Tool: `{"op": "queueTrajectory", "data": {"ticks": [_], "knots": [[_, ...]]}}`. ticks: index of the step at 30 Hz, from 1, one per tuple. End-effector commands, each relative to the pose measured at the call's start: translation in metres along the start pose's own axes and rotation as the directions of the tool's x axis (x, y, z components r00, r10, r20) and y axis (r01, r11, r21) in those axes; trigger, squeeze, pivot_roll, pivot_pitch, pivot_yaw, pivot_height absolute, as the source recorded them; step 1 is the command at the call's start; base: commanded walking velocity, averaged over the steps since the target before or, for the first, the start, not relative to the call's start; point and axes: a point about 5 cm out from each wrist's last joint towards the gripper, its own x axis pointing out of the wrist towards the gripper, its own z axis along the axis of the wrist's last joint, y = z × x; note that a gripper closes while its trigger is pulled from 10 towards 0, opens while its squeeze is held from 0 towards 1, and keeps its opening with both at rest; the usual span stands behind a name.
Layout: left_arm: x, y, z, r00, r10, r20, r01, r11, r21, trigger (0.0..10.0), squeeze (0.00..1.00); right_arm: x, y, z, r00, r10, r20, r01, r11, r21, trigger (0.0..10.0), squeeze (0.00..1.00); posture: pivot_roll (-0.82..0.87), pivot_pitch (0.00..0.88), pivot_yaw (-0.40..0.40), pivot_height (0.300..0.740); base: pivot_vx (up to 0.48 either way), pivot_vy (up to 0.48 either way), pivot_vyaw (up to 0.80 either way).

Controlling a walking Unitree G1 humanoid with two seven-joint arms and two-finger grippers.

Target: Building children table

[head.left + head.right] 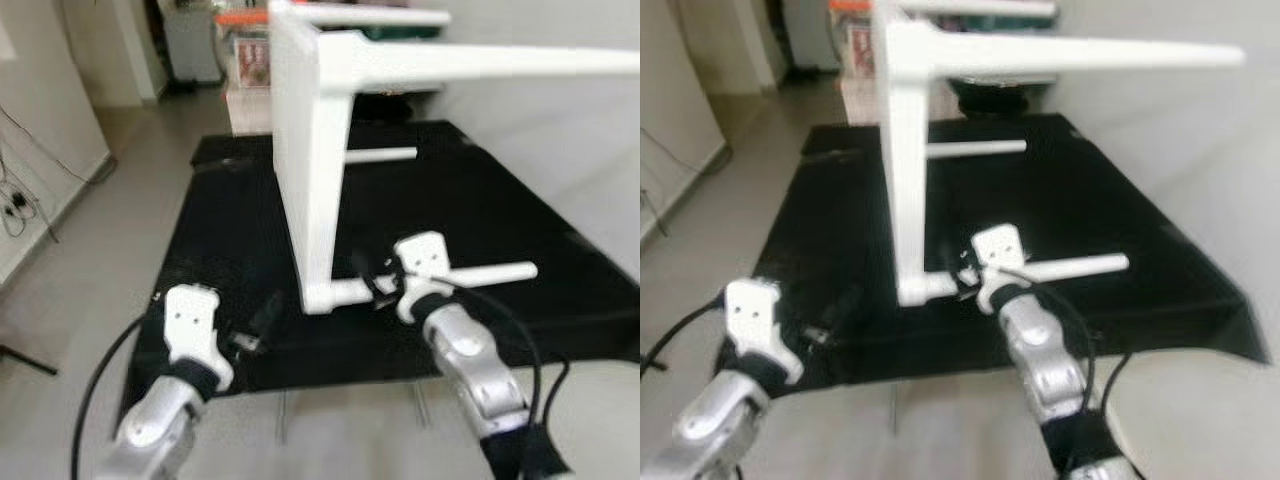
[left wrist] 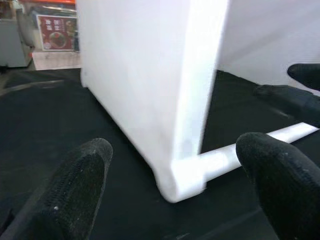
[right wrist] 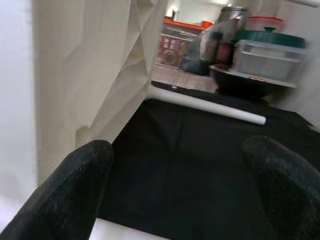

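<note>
A white children's table point(image 1: 310, 150) lies on its side on a black mat point(image 1: 500, 200), its top standing on edge. Its legs point to the right: an upper leg point(image 1: 480, 62), a lower near leg point(image 1: 490, 273) and a far leg point(image 1: 380, 155). My right gripper point(image 1: 378, 285) is at the lower near leg, close to where it joins the top, with its fingers point(image 3: 70, 195) spread open. My left gripper point(image 1: 262, 320) is near the mat's front edge, left of the table's corner point(image 2: 185, 180). It is open and its fingers point(image 2: 75, 185) hold nothing.
The mat's front edge drops to a light floor point(image 1: 330, 420). Cables point(image 1: 15, 200) hang by the left wall. Boxes and a red-lidded container point(image 1: 250, 60) stand behind the mat, with a dark pot and plastic tubs point(image 3: 250, 65) beside them.
</note>
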Motion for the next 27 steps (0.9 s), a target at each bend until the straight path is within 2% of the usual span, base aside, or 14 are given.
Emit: {"op": "queueTrajectory", "data": {"ticks": [1,6,8,9,13,15,21,24,25,26,27], "knots": [[-0.001,0.003,-0.004,1.0,0.005,-0.016,-0.005,1.0,-0.004,10.0,0.0,0.002,0.008,0.003,0.999,0.042,0.018,-0.042,0.999,0.012,10.0,0.0,0.08,0.022,-0.033,0.74,0.0,-0.472,0.0],[0.002,0.0,-0.002,1.0,-0.021,-0.01,0.021,1.0,-0.007,10.0,0.0,0.002,0.009,0.007,0.996,0.089,0.032,-0.089,0.996,0.004,10.0,0.0,0.07,0.022,-0.025,0.74,0.0,-0.231,0.0],[0.002,0.0,-0.002,1.0,-0.021,-0.01,0.021,1.0,-0.007,10.0,0.0,0.002,0.009,0.007,0.996,0.089,0.032,-0.089,0.996,0.004,10.0,0.0,0.07,0.022,-0.025,0.74,0.0,0.0,0.0],[0.006,0.0,0.001,1.0,-0.022,0.005,0.022,0.999,-0.032,10.0,0.0,0.004,0.007,0.008,0.997,0.075,0.023,-0.074,0.997,-0.037,10.0,0.0,0.07,0.022,-0.023,0.74,0.0,0.0,0.0],[0.008,0.0,0.003,1.0,-0.022,0.014,0.023,0.999,-0.049,10.0,0.0,0.005,0.005,0.008,0.998,0.065,0.02,-0.064,0.997,-0.051,10.0,0.0,0.07,0.022,-0.023,0.74,0.0,0.0,0.0],[0.014,-0.001,0.006,0.999,-0.03,0.03,0.032,0.997,-0.073,10.0,0.0,0.008,0.003,0.011,0.998,0.05,0.027,-0.047,0.995,-0.088,10.0,0.0,0.06,0.02,-0.018,0.74,0.0,0.0,0.0],[0.017,0.0,0.008,0.999,-0.031,0.042,0.034,0.995,-0.091,10.0,0.0,0.009,0.002,0.013,0.998,0.049,0.036,-0.045,0.994,-0.097,10.0,0.0,0.06,0.02,-0.017,0.74,0.0,0.0,0.0],[0.03,0.004,0.016,0.996,-0.027,0.081,0.04,0.987,-0.154,10.0,0.0,0.012,0.002,0.019,0.997,0.05,0.056,-0.042,0.991,-0.127,10.0,0.0,0.05,0.018,-0.015,0.74,0.0,0.0,0.0],[0.03,0.004,0.016,0.996,-0.027,0.081,0.04,0.987,-0.154,10.0,0.0,0.012,0.002,0.019,0.997,0.05,0.056,-0.042,0.991,-0.127,10.0,0.0,0.05,0.018,-0.015,0.74,0.0,0.0,0.0],[0.038,0.005,0.018,0.996,-0.033,0.085,0.046,0.987,-0.157,10.0,0.0,0.013,0.003,0.019,0.997,0.052,0.057,-0.044,0.991,-0.127,10.0,0.0,0.05,0.017,-0.013,0.74,0.0,0.0,0.0],[0.039,0.006,0.018,0.996,-0.035,0.084,0.048,0.987,-0.153,10.0,0.0,0.013,0.003,0.019,0.997,0.053,0.057,-0.045,0.991,-0.127,10.0,0.0,0.05,0.017,-0.013,0.74,0.0,0.0,0.0]]}}
